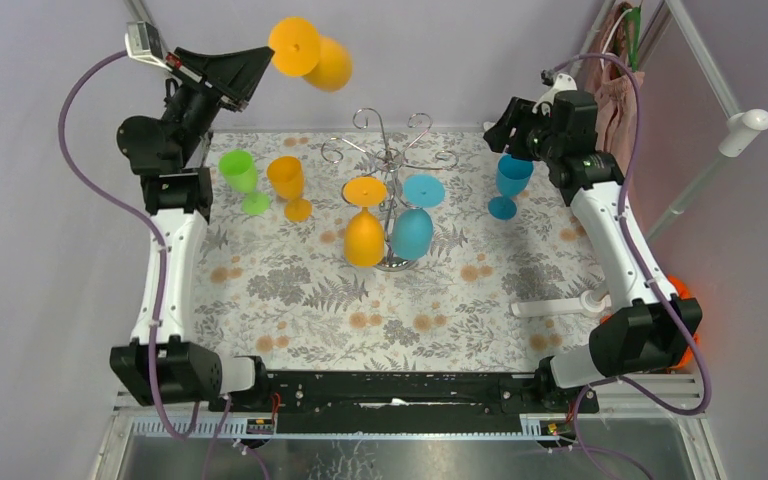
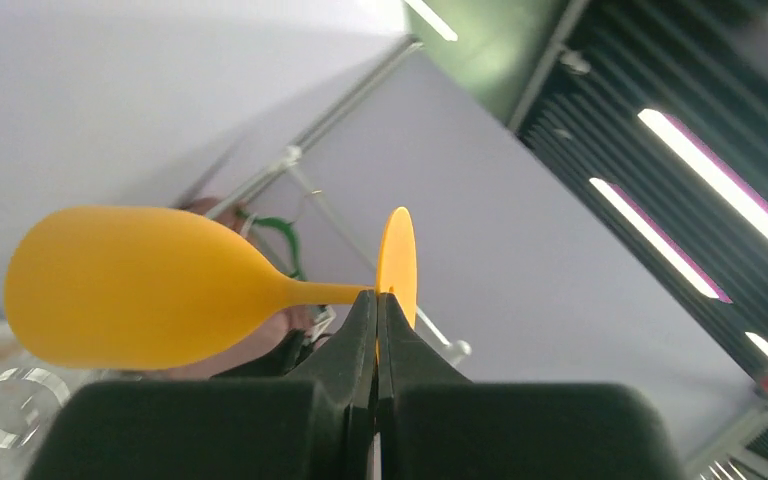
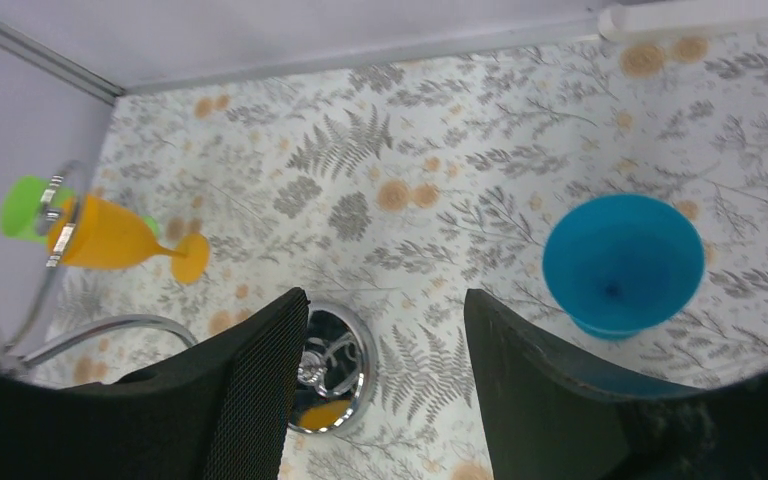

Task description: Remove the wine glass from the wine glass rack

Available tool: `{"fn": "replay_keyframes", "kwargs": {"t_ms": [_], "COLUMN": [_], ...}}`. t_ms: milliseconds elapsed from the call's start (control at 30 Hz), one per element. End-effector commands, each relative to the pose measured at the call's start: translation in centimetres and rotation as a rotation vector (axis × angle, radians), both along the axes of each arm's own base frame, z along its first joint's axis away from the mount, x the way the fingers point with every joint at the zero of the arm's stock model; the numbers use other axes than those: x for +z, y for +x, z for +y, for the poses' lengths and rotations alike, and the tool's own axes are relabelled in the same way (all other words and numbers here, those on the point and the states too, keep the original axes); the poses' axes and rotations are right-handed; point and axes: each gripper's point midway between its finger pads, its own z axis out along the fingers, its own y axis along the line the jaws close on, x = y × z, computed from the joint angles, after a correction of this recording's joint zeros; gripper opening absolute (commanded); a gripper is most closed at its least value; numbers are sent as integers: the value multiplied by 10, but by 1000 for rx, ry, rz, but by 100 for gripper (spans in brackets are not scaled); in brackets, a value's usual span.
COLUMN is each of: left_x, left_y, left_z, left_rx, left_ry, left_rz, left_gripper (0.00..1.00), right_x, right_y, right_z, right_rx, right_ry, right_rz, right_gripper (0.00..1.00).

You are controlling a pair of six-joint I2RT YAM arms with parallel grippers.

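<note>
Glass (image 1: pixel 312 55), orange, hangs clear of rack (image 1: pixel 392 150), above the far edge toward the far-left corner. Foot lies in left gripper (image 2: pixel 377 305), jaws clamped on it. Right gripper (image 3: pixel 385 320) gapes, empty.

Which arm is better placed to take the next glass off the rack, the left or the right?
Probably right. The right gripper is open and empty, near the rack, where a blue glass hangs. The left gripper is shut on an orange glass, held high in the air.
</note>
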Motion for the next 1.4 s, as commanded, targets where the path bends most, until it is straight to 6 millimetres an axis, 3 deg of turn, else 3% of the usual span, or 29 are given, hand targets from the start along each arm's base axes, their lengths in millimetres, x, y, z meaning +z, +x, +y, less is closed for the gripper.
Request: {"fn": "replay_keyframes", "kwargs": {"t_ms": [0,100,200,400,500,700,900,1367], "left_x": [44,43,34,14,7,1,0,-8], "left_y": [-47,-62,-68,-44,-35,-25,-19,-16], "left_z": [-15,-27,-34,-61,-70,-78,-79,-86], "left_rx": [-230,-414,-595,-687,-721,-743,-744,-761], "left_ry": [-83,-149,-237,-233,-253,-269,-276,-270], "left_rz": [-303,-390,-438,-380,-349,-328,-323,-295], "left_gripper": [0,0,0,0,0,0,0,0], "right_x": [54,89,131,180,200,204,213,231], "right_y": [0,0,-14,-43,-65,-66,-89,-122], "right_z": [12,22,37,60,59,67,88,144], "right_rx": [46,150,320,670,879,1008,1085,1280], "right_ry": [116,280,496,805,1010,1044,1029,1108], "right_rz": [-173,-276,-398,-524,-530,-496,-490,-415], "right_gripper": [67,68,68,68,67,66,66,66]}}
